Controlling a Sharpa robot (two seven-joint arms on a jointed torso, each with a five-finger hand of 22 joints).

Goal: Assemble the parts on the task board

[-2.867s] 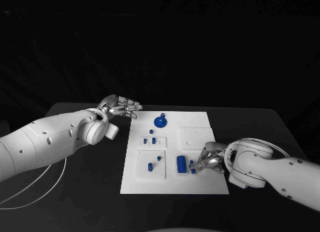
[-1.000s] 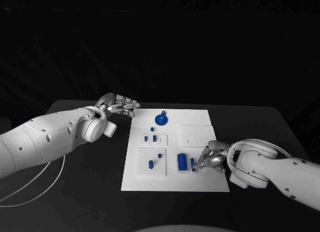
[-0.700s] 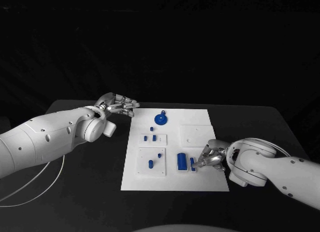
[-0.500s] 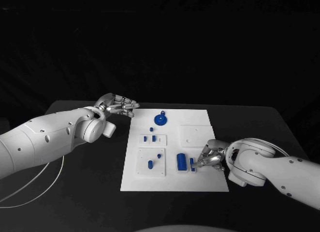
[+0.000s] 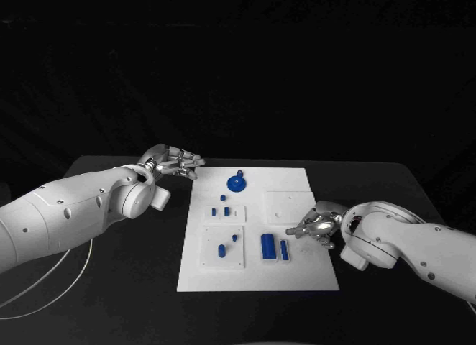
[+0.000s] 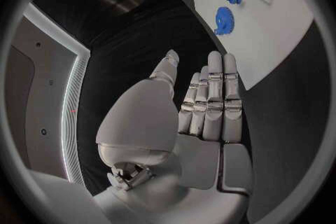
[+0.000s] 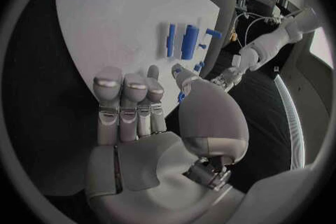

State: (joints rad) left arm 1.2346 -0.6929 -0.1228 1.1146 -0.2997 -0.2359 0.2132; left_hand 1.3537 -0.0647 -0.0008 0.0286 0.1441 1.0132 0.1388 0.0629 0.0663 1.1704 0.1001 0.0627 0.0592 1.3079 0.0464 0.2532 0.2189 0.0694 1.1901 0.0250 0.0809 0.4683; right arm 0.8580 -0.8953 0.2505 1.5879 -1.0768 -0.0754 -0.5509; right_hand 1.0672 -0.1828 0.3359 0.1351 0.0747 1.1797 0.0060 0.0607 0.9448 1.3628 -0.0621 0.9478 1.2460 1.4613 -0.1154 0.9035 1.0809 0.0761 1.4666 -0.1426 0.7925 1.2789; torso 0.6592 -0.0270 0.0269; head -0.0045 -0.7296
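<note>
Right hand (image 5: 319,224) lifted off slim blue part (image 5: 284,249), fingers apart, empty. Part sits beside blue block (image 5: 267,246) on task board (image 5: 300,273). Left hand (image 5: 176,159) open, idle at board's far corner. I judge placement done; next, raise both hands clear of the table.

A black table (image 5: 113,280) — the white task board (image 5: 300,277) lies flat at its middle.

The task board (image 5: 300,273) lies mid-table (image 5: 113,287); left hand (image 5: 176,162) beside its far-left corner, right hand (image 5: 319,224) seemingly over its right edge.
</note>
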